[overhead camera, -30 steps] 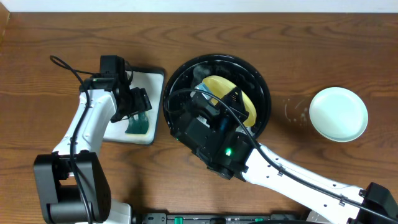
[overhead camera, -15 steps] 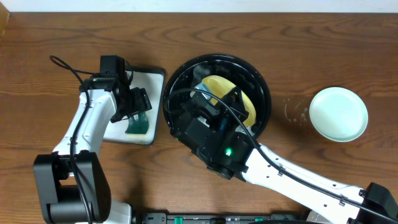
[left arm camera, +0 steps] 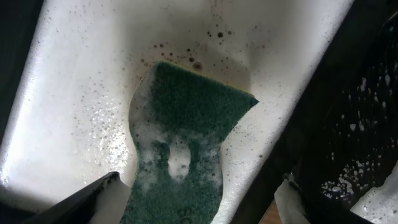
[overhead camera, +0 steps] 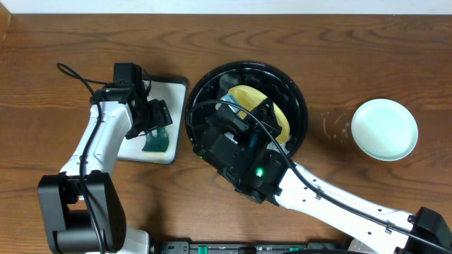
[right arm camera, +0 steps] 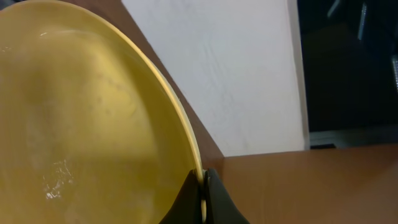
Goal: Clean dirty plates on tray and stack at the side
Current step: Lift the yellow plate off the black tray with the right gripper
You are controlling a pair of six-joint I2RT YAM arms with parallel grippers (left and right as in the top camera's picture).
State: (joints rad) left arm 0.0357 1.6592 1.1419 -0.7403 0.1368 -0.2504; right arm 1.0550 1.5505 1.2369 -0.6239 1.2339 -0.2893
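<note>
Plates: the pale yellow plate (right arm camera: 93,124) sits over the black tray (overhead camera: 300,95), slightly toward 2 o'clock of the tray's centre, and looks tilted. Whether it touches the tray floor cannot be told, because the arm covers its lower edge. The right gripper (right arm camera: 203,199) has its fingers pinched tight on the plate's rim, one on each face. The upper face looks glossy and wet, with no clear smear showing. A mint-green plate (overhead camera: 385,129) lies flat on the wooden table (overhead camera: 70,35), well apart from the tray at 3 o'clock. At 9 o'clock, just beside the black tray, is a white tray (overhead camera: 173,88), wet and flecked with brown specks. In it lies a foamy green sponge (left arm camera: 186,118). The left gripper (left arm camera: 196,202) hovers above the sponge with its fingers spread wide, holding nothing.
</note>
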